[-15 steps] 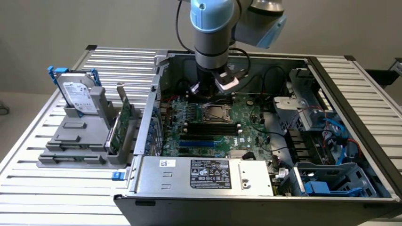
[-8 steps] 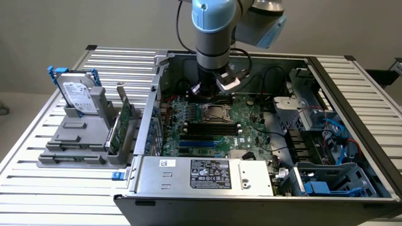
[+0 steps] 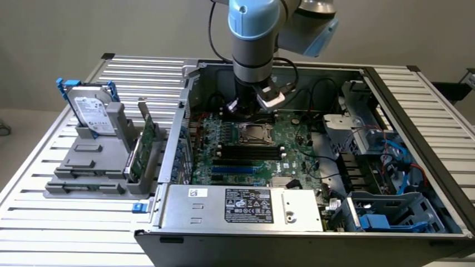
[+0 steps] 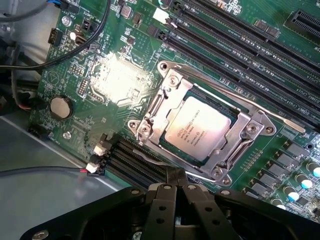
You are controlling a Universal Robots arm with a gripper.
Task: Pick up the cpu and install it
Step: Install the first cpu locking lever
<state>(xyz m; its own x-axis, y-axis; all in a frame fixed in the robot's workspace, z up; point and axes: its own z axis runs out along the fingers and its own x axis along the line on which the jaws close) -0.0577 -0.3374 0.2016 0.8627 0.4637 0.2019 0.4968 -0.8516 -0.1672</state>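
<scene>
- Exterior view: the gripper (image 3: 247, 110) hangs low over the motherboard (image 3: 245, 164), just behind the socket (image 3: 255, 132). Sideways drift here could snag the cables (image 3: 321, 89).
- Wrist view: the gripper (image 4: 176, 176) is pressed together and holds nothing. The cpu (image 4: 197, 129) lies inside the socket frame. An off-centre push could tilt it and bend pins.

The silvery square cpu (image 4: 197, 132) lies flat, seated inside the metal socket frame (image 4: 150, 116) on the green motherboard (image 4: 75, 82).
</scene>
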